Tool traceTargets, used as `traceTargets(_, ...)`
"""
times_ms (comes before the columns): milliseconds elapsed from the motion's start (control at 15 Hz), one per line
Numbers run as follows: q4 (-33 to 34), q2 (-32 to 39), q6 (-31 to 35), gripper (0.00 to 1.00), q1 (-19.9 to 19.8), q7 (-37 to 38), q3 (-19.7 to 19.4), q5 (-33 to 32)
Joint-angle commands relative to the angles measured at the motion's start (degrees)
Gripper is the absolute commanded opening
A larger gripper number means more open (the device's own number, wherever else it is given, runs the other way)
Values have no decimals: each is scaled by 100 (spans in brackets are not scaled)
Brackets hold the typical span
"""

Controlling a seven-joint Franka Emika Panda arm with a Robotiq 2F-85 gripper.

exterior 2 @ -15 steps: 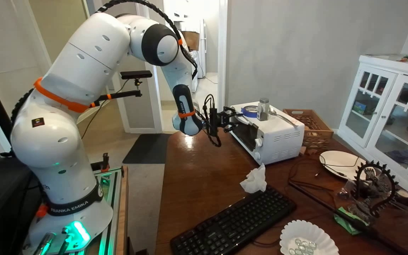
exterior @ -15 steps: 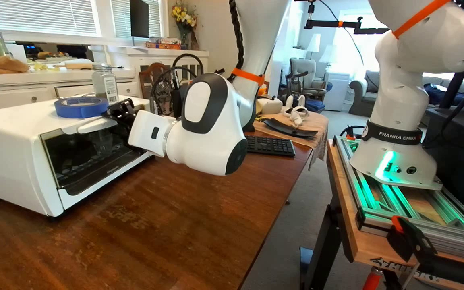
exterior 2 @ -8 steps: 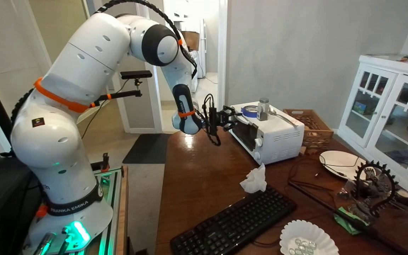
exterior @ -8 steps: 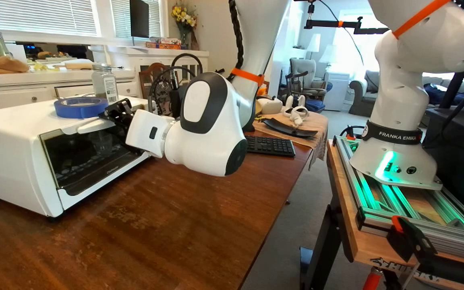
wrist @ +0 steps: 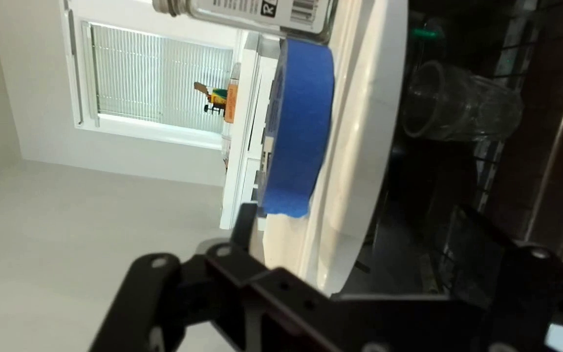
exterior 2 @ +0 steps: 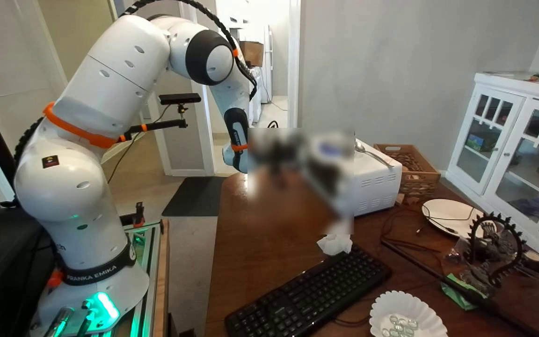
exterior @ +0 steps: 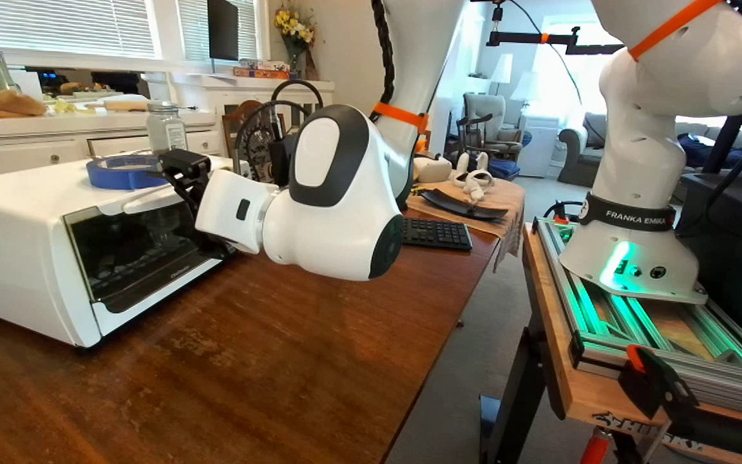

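Observation:
A white toaster oven (exterior: 29, 225) stands on the wooden table with its dark glass door (exterior: 145, 251) closed. My gripper (wrist: 359, 220) is at the door's upper edge, its jaws spread wide. In the wrist view, the oven's pale curved handle (wrist: 364, 146) runs between the fingers, and I see no contact. One finger (wrist: 245, 227) is above the handle, near a blue tape roll (wrist: 301, 127) on the oven top; the opposite one is dim before the dark glass. A labelled glass jar (wrist: 267, 14) stands beside the tape. Through the door shows a clear glass (wrist: 462, 102). Blur hides the gripper in an exterior view.
A spoon (exterior 2: 375, 157) lies on the oven top, and a wicker basket (exterior 2: 426, 164) sits behind it. On the table are a black keyboard (exterior 2: 311, 295), crumpled tissue (exterior 2: 336, 244), a scalloped white bowl (exterior 2: 433, 323) and a white plate (exterior 2: 447, 213).
My jaws have spread apart, the upper finger now standing higher in front of the tape roll. The arm has drawn back slightly from the oven. Door, tape and jar look unmoved.

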Motion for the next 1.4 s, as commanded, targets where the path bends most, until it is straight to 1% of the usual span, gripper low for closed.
traceTargets(0, -284, -360, 161, 100, -100, -52, 82, 445)
traceTargets(267, -387, -486, 82, 100, -75, -124, 11, 723)
traceTargets(333, -376, -472, 128, 92, -91, -116, -6, 723)
traceTargets(400, -361, -447, 111, 74, -90, -140, -31, 742)
traceTargets(600, -367, -416, 142, 49, -127, -141, -65, 745)
traceTargets(667, -369, -410, 148, 42, -141, -137, -73, 752)
traceTargets(733, -372, -409, 156, 33, -148, -139, -81, 756)
traceTargets(1000, -351, -390, 271, 5, -187, -131, -90, 766)
traceTargets(1067, -335, -382, 304, 2, -191, -114, -89, 758)
traceTargets(1133, -322, -377, 329, 6, -192, -109, -84, 764)
traceTargets(1333, -400, -422, 440, 6, -182, -99, -30, 776)
